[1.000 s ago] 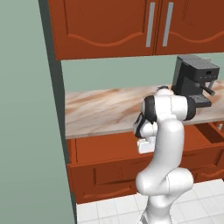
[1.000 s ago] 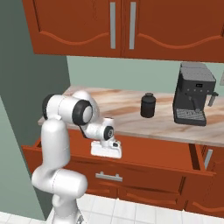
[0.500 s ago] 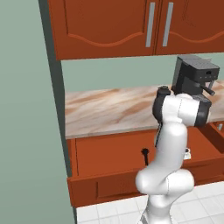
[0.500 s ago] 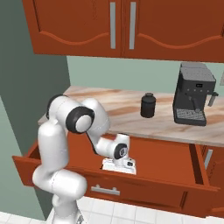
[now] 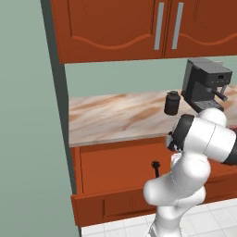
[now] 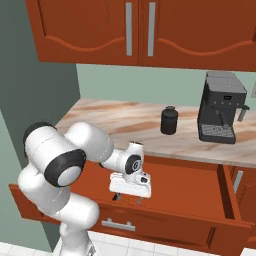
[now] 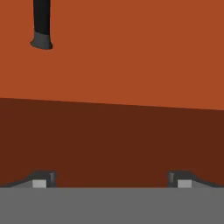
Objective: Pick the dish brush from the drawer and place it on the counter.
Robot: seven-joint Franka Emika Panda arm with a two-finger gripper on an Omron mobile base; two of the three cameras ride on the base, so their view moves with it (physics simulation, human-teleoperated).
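One dish brush (image 5: 155, 168) lies inside the open drawer (image 6: 185, 182), near its front wall. Our pincer (image 6: 129, 195) hangs above it, jaws wide, empty. We judge reaching underway; next, descend and align.

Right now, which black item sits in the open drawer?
The thin dish brush; the squat jar and the coffee machine stand up on the counter.

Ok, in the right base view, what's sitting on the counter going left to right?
On the counter: dark jar → coffee machine.
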